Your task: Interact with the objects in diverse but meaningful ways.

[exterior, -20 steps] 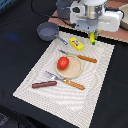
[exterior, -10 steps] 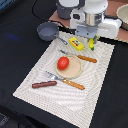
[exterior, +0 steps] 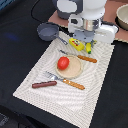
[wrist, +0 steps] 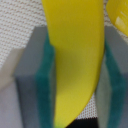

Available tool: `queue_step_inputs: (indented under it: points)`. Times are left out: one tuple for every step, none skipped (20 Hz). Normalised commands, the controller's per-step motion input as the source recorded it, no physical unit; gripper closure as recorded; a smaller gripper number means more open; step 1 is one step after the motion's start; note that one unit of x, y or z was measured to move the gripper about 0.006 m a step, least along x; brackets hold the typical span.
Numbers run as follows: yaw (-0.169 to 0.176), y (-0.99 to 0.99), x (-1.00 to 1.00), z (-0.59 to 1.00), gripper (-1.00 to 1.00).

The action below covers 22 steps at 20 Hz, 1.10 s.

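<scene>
**Yellow banana between the pads**

Yellow plastic fills most of the wrist view: the curved toy banana [wrist: 75, 55] runs lengthwise between the two grey fingers, whose teal pads [wrist: 48, 80] press against it on either side, so the gripper [wrist: 75, 75] is closed around the fruit. A second yellow shape (cut off by the frame edge) shows at one corner, over the pale woven placemat [wrist: 20, 20].

From the exterior view, the white arm's gripper [exterior: 88, 44] is low over the far edge of the striped placemat [exterior: 35, 82], with the banana [exterior: 89, 48] poking out beneath it and a yellow rectangular block [exterior: 76, 44] just beside. A small grey long-handled pan [exterior: 48, 32] sits off the mat toward the exterior view's left. Nearer the camera, a red tomato [exterior: 63, 63] rests on a tan round plate [exterior: 74, 71], and a brown sausage [exterior: 44, 84] lies near the mat's front edge.
</scene>
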Motion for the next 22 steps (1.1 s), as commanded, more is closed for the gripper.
queue_step_inputs:
  points:
    - [-0.041, 0.39, 0.63, 0.73, -1.0]
    - [-0.048, 0.36, 0.6, 0.75, -1.0]
    - [-0.052, 0.32, 0.55, 0.75, -1.0]
    - [-0.052, 0.35, 0.54, 0.76, -1.0]
    - [-0.048, 0.38, 0.51, 0.81, -1.0]
    - [-0.03, 0.38, 0.37, 0.86, -1.0]
    - [-0.016, 0.4, 0.25, 0.89, -1.0]
    - [0.0, 0.36, 0.11, 0.89, -1.0]
    - [0.0, 0.35, 0.01, 0.84, -1.0]
    - [0.029, 0.31, 0.0, 0.7, -1.0]
    - [0.076, 0.25, -0.24, 0.5, -1.0]
    - [0.105, 0.16, -0.39, 0.25, -1.0]
    - [0.119, 0.12, -0.41, 0.09, -1.0]
    - [0.134, 0.03, -0.51, 0.0, -1.0]
    - [0.164, 0.0, -0.62, -0.01, -1.0]
    - [0.205, 0.0, -0.64, -0.07, -1.0]
    - [0.246, 0.0, -0.59, -0.1, -1.0]
    - [0.271, 0.0, -0.54, -0.11, -1.0]
    - [0.292, 0.0, -0.49, -0.12, -1.0]
    - [0.309, 0.02, -0.45, -0.12, -1.0]
    - [0.309, 0.02, -0.45, -0.1, -1.0]
    - [0.305, 0.02, -0.47, -0.11, -1.0]
